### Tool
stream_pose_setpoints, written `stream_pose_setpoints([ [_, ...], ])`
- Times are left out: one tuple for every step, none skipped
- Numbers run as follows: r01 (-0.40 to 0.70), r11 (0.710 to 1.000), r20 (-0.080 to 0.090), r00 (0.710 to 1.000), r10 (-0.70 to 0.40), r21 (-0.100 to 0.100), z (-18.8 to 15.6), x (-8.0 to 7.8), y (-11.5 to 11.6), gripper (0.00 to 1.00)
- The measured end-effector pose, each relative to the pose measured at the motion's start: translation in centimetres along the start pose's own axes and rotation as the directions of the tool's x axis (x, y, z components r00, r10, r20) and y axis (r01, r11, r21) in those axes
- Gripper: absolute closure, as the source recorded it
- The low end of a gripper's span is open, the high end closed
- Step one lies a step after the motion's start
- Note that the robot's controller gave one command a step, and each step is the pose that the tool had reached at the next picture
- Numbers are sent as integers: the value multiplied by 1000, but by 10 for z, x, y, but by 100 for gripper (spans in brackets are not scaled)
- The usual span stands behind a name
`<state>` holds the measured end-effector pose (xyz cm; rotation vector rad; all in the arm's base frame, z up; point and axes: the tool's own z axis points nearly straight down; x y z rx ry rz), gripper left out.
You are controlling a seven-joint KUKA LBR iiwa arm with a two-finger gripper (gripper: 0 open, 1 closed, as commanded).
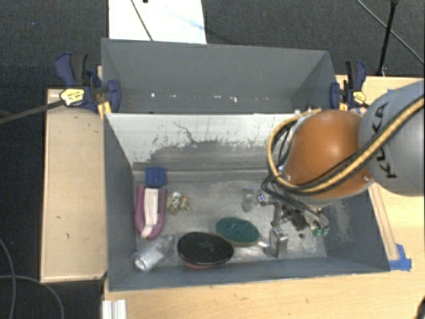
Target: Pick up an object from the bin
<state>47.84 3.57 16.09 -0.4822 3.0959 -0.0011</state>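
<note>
My gripper [279, 234] hangs low over the bin floor at the front right, under the arm's orange cover. Just to its left lies a dark green oval disc [237, 230], flat on the floor and very near the gripper. A black round brush-like piece with a reddish rim [204, 248] lies further left by the front wall. A small green bit [323, 230] shows right beside the gripper on its right. Nothing can be seen held by the gripper.
At the bin's left lie a purple and white oblong item [150, 211], a small blue block [155, 176], a small yellowish-green piece [176, 202] and a clear crumpled bottle [151, 254] in the front left corner. The arm covers the right part of the bin.
</note>
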Motion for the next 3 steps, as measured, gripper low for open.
stream_pose_setpoints([
  [126, 992, -10, 992, -126, -5, 94, -29, 8, 0],
  [123, 992, -6, 992, -123, -4, 91, -30, 7, 100],
  [97, 995, 4, 995, -97, 1, -89, -53, -9, 100],
])
